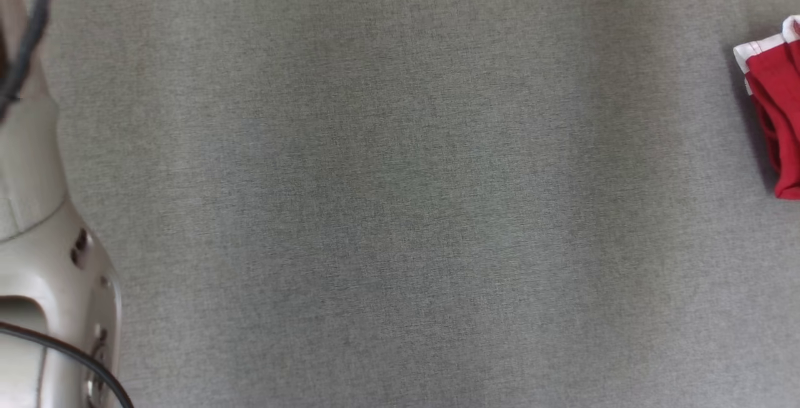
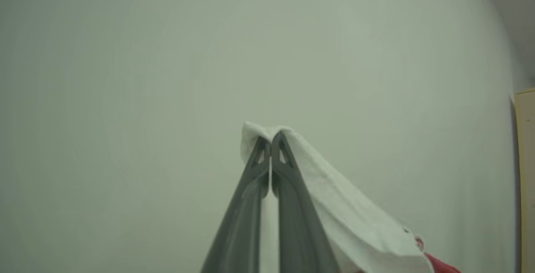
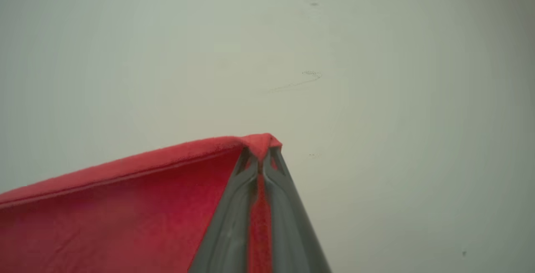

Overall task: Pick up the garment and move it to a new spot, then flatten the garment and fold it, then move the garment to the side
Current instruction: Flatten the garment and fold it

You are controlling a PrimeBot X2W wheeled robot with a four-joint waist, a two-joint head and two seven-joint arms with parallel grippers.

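Observation:
The garment (image 1: 778,114) is red with a white band and is held up out of the head view; another red and white garment lies folded at the right edge of that view, on the grey surface. In the left wrist view my left gripper (image 2: 271,139) is shut on the garment's white band (image 2: 342,206), which drapes down to the right towards a bit of red. In the right wrist view my right gripper (image 3: 260,149) is shut on a red corner of the garment (image 3: 125,206), whose hem stretches away to the left. A pale forearm (image 1: 44,239) with a dark cable stands at the left edge of the head view.
The grey fabric-covered surface (image 1: 400,208) spreads across the head view. Both wrist views look at a plain pale background. A light wooden panel (image 2: 526,160) stands at the right edge of the left wrist view.

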